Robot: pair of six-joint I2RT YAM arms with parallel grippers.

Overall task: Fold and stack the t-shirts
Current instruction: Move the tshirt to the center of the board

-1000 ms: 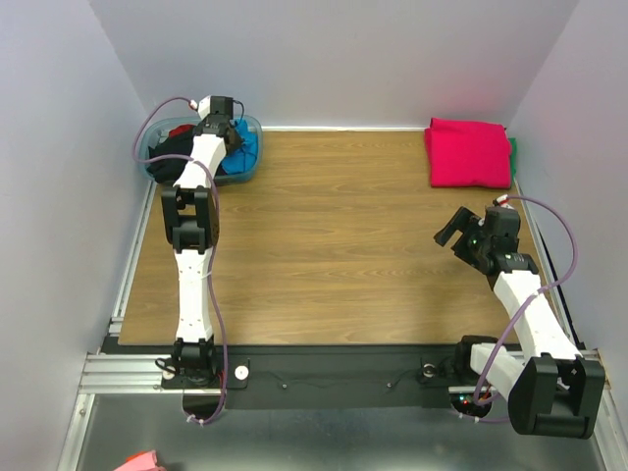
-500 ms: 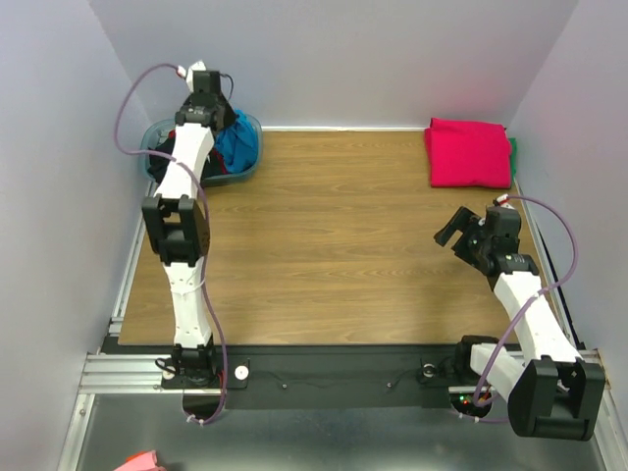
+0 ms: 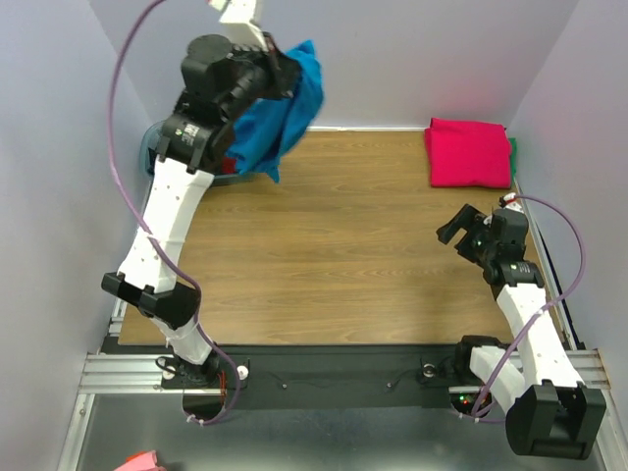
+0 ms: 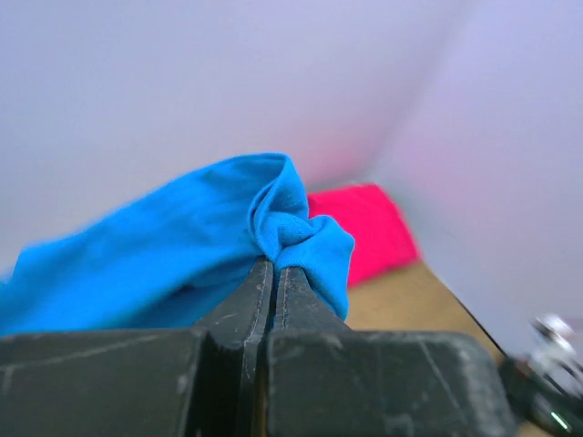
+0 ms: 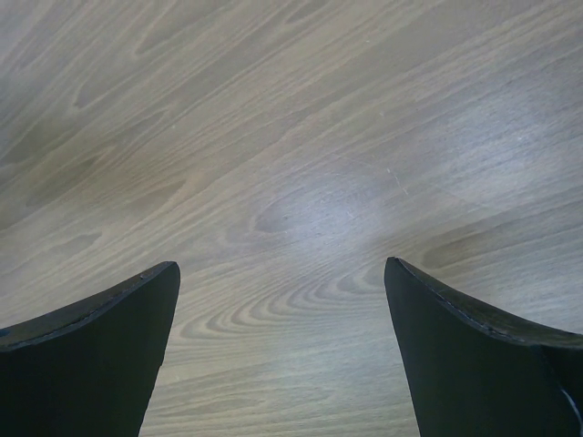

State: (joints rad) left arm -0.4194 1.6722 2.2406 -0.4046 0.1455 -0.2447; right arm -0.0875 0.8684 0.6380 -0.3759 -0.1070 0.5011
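One turquoise shirt (image 3: 287,98) in tight left jaws, right jaws wide apart, tub (image 3: 149,147) mostly hidden.

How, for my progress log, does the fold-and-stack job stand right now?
Done: a folded magenta-pink cloth t-shirt lies at the wooden table's far right corner. In hand: the left tool is shut on a turquoise-blue cloth t-shirt, which hangs in the air near the back, just left of centre. The right tool is open over bare wood. Left: folding that shirt and stacking it; other waiting shirts cannot be seen.

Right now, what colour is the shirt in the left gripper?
Turquoise-blue. The t-shirt shows best in the left wrist view, pinched by the left gripper.
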